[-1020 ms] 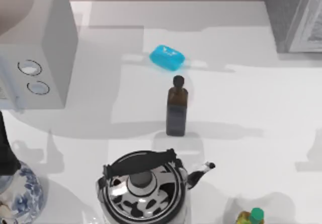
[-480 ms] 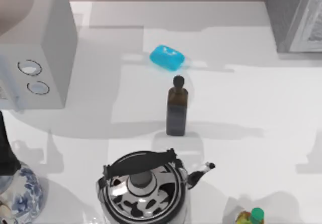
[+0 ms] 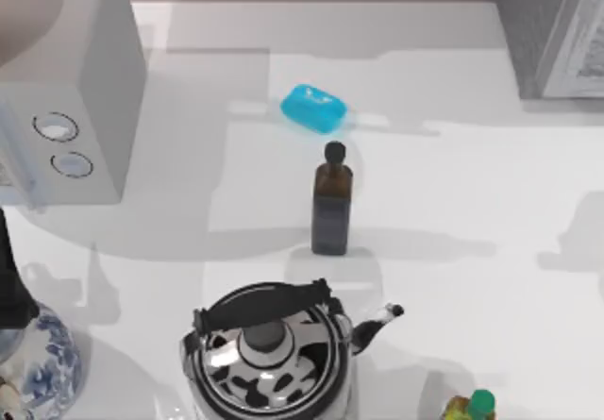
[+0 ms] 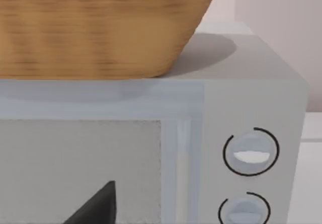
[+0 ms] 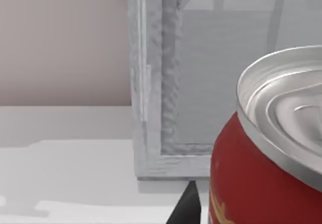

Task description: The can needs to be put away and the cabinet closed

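The can [image 5: 266, 153] sits right up against my right wrist camera, so I judge my right arm is carrying it, though whether its fingers are closed around it I cannot tell. Ahead of it stands the cabinet [image 5: 166, 78], its pale framed panel close. Stowing and closing both remain. My left arm idles facing the dialled box [image 4: 241, 148].
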